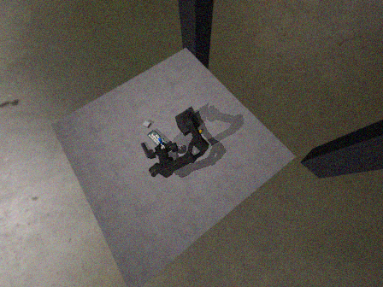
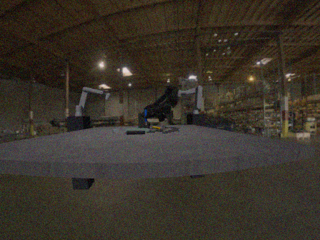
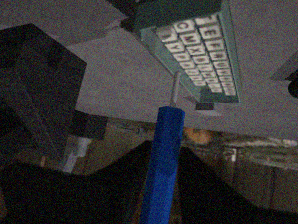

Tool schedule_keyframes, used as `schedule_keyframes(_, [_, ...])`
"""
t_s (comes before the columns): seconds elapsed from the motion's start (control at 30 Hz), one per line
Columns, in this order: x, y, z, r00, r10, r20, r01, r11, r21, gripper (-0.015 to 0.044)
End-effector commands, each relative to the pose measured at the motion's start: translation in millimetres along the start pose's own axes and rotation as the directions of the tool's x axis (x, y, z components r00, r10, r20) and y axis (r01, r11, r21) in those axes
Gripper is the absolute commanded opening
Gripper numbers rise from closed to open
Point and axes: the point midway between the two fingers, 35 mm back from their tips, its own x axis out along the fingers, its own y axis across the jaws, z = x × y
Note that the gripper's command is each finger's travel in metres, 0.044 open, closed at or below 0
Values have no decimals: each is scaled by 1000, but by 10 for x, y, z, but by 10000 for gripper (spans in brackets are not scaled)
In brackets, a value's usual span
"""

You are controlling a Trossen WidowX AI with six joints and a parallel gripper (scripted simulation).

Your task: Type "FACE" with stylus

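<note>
The keyboard [image 1: 154, 136] [image 3: 204, 59] is a teal case with rows of white lettered keys, seen at a slant in the upper right of the wrist view. My gripper [image 1: 162, 148] [image 3: 165, 149] is shut on the blue stylus [image 1: 160, 141] [image 2: 145, 116] [image 3: 165, 160]. The stylus stands close to upright in the exterior view. Its thin grey tip shows in front of the keyboard's left long edge in the wrist view. I cannot tell whether the tip touches anything. Some letters, such as E, F and C, can be read; others are blurred.
A small white block [image 1: 147, 124] lies beyond one end of the keyboard. A long black object [image 1: 147, 150] [image 2: 136, 132] lies near the gripper. A yellow thing [image 1: 200, 131] [image 2: 156, 127] shows by the arm. The table [image 1: 128, 201] [image 2: 161, 150] has dark posts beside it.
</note>
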Motion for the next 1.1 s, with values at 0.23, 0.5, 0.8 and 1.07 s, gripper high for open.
schedule_keyframes(0.23, [73,20,176,1000,3,3,-3,1000,4,0])
schedule_keyframes(0.5, [86,13,213,1000,3,4,-3,1000,4,81])
schedule_keyframes(0.8, [105,12,247,1000,3,4,-3,1000,4,81])
schedule_keyframes(1.07, [125,12,282,1000,3,4,-3,1000,4,81])
